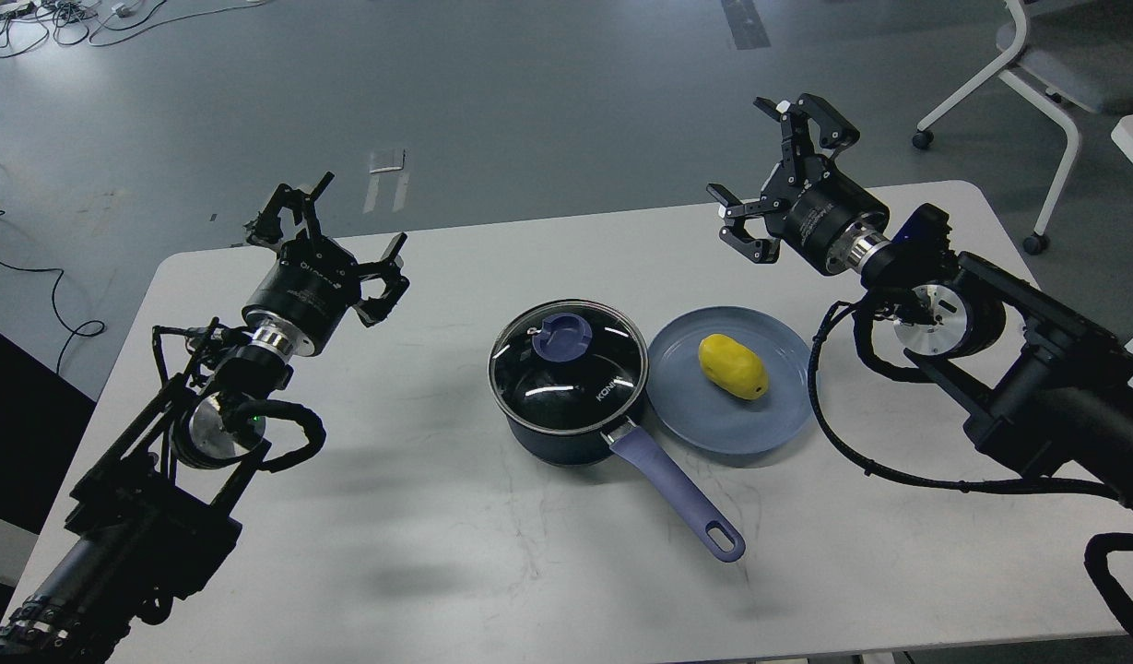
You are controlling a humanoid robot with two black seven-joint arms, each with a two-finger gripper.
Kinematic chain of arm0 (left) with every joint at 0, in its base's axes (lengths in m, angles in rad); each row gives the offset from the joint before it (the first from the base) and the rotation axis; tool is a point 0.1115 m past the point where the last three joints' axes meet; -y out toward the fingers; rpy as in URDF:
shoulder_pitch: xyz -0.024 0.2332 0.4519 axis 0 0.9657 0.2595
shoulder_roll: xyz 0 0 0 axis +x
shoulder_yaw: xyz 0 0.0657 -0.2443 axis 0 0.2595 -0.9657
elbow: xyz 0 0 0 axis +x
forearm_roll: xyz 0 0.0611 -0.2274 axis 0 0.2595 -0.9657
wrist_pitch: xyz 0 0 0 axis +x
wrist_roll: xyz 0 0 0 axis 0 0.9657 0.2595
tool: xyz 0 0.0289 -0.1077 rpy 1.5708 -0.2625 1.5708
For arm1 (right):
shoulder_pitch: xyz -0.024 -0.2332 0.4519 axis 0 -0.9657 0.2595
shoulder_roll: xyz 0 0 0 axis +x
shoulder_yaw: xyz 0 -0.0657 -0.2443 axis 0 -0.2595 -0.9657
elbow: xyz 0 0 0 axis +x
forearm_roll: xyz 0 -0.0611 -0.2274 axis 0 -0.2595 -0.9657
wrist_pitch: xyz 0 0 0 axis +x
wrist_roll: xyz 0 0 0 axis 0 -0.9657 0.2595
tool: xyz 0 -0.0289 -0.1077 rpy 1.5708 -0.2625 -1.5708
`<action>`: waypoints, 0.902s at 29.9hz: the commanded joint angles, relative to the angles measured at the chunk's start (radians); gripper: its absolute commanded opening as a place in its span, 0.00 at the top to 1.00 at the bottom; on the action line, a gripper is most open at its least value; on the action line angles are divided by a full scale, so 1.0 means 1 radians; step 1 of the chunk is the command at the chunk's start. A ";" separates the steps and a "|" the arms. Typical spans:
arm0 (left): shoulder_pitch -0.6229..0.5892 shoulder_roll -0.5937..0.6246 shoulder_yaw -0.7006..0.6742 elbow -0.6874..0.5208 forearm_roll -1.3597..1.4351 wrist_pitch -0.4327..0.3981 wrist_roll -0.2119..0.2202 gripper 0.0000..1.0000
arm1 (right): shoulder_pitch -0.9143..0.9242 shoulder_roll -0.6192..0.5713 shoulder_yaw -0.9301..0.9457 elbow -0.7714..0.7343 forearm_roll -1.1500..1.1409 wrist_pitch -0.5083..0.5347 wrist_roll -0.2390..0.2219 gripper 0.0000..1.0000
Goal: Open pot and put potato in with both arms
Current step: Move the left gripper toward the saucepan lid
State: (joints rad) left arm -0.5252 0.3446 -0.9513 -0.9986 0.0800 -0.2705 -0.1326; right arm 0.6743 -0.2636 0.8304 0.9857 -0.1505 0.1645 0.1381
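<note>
A dark pot (566, 420) stands mid-table with a glass lid (567, 369) on it; the lid has a purple knob (563, 334), and a purple handle (678, 495) points toward the front right. A yellow potato (733, 366) lies on a blue plate (704, 424) just right of the pot. My left gripper (331, 231) is open and empty, above the table's back left, well left of the pot. My right gripper (764, 171) is open and empty, above the table's back edge, behind the plate.
The white table (455, 553) ends at its back edge close behind both grippers. A white-framed chair (1045, 65) stands on the floor at the back right. Cables (31, 18) lie on the floor at the far left.
</note>
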 commanded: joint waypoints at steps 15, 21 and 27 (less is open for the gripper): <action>0.016 0.005 0.008 0.002 0.001 0.014 0.011 0.02 | 0.004 -0.085 -0.013 0.060 0.000 0.003 0.000 0.00; 0.017 0.043 0.016 0.000 0.001 0.010 0.017 0.02 | 0.018 -0.086 -0.019 0.051 -0.003 0.003 -0.003 0.00; 0.017 0.040 0.019 0.000 0.010 0.014 0.002 0.02 | 0.021 -0.085 -0.063 0.050 -0.004 0.001 -0.003 0.00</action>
State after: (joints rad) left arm -0.5077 0.3910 -0.9345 -0.9986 0.0838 -0.2601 -0.1194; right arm 0.6940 -0.3491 0.7839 1.0361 -0.1548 0.1671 0.1350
